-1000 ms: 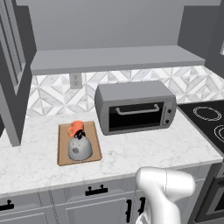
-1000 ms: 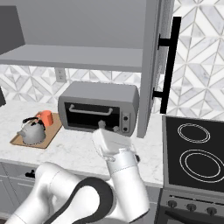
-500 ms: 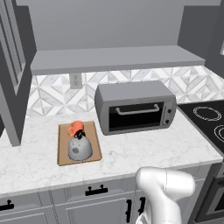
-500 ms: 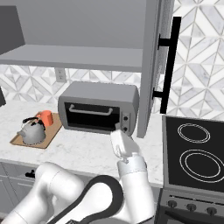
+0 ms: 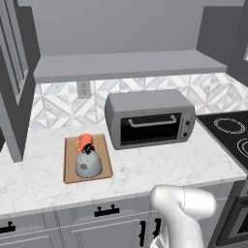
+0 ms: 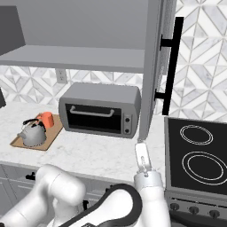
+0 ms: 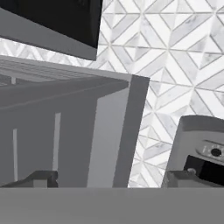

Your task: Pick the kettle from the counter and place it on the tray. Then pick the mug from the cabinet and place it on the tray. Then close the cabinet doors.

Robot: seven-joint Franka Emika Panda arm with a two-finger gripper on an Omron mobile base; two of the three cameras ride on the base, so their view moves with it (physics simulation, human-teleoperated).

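with kettle [image 5: 88, 164] and mug [image 5: 85, 141] on the tray [image 5: 70, 175], the gripper [image 6: 142, 159], fingers apart and empty, sits just below the open cabinet door [image 6: 153, 66], upper right.

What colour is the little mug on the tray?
Orange; the mug shows best in the left base view.

We can read no text, label, brand, number or sign anywhere in these views. The toaster oven [image 5: 151, 118] has small knobs at its right end, and we can make out small light marks around one of them. The stove [image 6: 197, 153] carries only plain ring outlines on its top and blank knobs along its front. The kettle [image 5: 88, 162], the mug [image 5: 85, 141] and the tray [image 5: 70, 173] are all unmarked, and so is the outlet [image 5: 83, 88] on the wall.
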